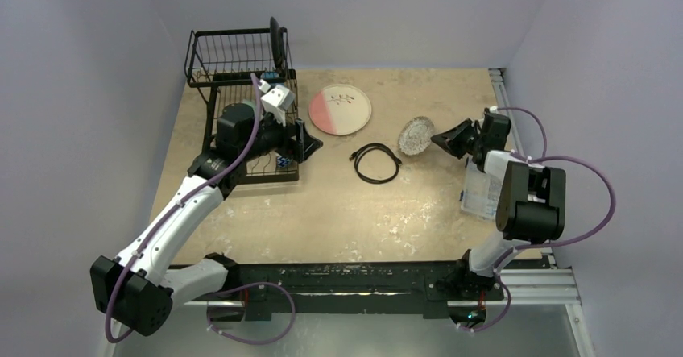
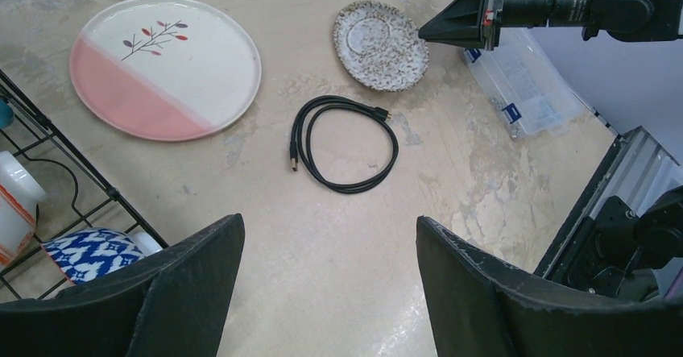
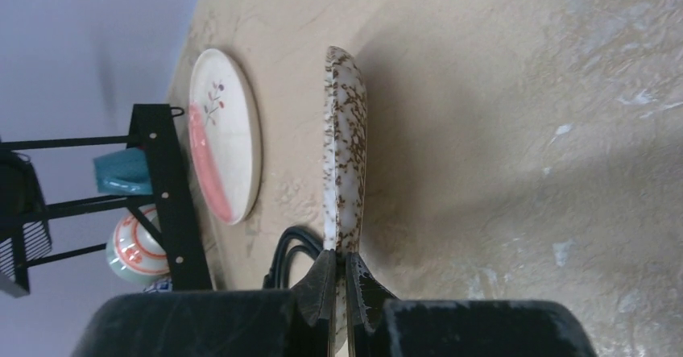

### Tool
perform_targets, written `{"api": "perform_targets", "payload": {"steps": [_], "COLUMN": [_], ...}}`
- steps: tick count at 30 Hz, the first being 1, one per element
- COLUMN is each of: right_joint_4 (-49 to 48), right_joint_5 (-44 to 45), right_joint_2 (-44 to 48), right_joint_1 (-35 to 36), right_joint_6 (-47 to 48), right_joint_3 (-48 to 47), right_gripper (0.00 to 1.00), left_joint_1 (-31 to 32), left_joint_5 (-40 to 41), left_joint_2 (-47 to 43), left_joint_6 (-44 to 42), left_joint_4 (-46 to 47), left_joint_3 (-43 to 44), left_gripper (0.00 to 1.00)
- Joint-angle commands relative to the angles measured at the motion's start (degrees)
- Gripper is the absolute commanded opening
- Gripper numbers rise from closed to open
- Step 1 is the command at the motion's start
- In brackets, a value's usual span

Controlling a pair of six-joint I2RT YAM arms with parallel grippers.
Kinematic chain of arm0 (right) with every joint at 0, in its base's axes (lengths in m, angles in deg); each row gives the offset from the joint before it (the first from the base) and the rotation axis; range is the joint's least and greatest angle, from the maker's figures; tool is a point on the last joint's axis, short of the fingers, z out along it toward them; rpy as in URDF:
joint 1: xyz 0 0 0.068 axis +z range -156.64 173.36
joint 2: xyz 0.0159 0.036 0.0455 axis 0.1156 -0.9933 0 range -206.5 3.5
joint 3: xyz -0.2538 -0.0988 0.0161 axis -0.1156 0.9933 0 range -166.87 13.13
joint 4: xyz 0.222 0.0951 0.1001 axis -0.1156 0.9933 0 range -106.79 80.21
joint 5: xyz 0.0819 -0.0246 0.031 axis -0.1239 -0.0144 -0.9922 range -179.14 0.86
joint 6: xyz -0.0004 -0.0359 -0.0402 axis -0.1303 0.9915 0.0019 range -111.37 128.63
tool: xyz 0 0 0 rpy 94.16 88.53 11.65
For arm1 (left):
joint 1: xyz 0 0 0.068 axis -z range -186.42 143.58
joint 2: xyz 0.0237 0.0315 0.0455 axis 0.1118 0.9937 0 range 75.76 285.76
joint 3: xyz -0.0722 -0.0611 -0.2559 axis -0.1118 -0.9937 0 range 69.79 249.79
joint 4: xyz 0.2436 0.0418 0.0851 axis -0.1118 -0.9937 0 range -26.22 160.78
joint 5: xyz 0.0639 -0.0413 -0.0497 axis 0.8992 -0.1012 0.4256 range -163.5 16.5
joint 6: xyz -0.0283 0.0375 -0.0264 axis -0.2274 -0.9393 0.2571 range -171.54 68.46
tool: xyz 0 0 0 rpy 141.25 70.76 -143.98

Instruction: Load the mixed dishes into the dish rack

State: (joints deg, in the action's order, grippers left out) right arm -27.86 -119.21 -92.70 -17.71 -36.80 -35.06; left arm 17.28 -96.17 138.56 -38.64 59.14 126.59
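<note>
My right gripper (image 1: 440,139) is shut on the rim of the speckled grey small plate (image 1: 416,134), which it holds tilted just over the table. Seen edge-on in the right wrist view, the small plate (image 3: 345,155) runs up from my right gripper (image 3: 339,264). The pink-and-white large plate (image 1: 340,109) lies flat beside the dish rack (image 1: 242,59). A black plate (image 1: 276,39) stands upright in the rack. My left gripper (image 2: 330,236) hangs open and empty at the rack's right edge. A red-patterned bowl (image 3: 133,248) sits in the rack.
A black coiled cable (image 1: 378,163) lies between the two plates. A clear plastic parts box (image 1: 482,194) sits at the right edge under my right arm. A teal dish (image 3: 122,172) and a blue-and-white patterned piece (image 2: 88,252) rest in the rack.
</note>
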Motion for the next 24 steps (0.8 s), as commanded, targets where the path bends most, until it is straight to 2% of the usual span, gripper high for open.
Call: {"api": "perform_targets", "payload": {"steps": [1,12,19,20,22,24], "right_joint_4": [-5.3,-5.3,4.6,5.9,6.6,5.6], "right_joint_5": [-5.0,-4.8,4.2,5.9,7.3,7.2], "right_joint_2": [3.6,7.1,5.1,4.4,2.6,0.4], "right_joint_1": [-0.5,-0.6,-0.4,-0.4,-0.4,-0.4], "right_joint_6": [-3.2,-3.2,8.5,10.3,12.5,13.2], "right_joint_3": [1.3,6.8,3.2,2.1,0.9,0.4], "right_gripper": [0.0,0.0,0.0,0.07,0.33,0.47], "left_joint_1": [0.4,2.3,2.8,2.8,3.0,3.1], "left_joint_5": [-1.1,-0.8,-0.7,-0.7,-0.8,-0.8], "left_joint_2": [0.2,0.7,0.8,0.9,0.8,0.9], "left_joint_6": [0.0,-2.1,-2.2,-2.2,-2.1,-2.2], "left_joint_4": [1.6,0.7,0.5,0.5,0.4,0.4], "left_joint_3": [2.5,2.8,3.0,3.0,3.0,3.0], "left_gripper": [0.77,0.76,0.77,0.77,0.77,0.77]}}
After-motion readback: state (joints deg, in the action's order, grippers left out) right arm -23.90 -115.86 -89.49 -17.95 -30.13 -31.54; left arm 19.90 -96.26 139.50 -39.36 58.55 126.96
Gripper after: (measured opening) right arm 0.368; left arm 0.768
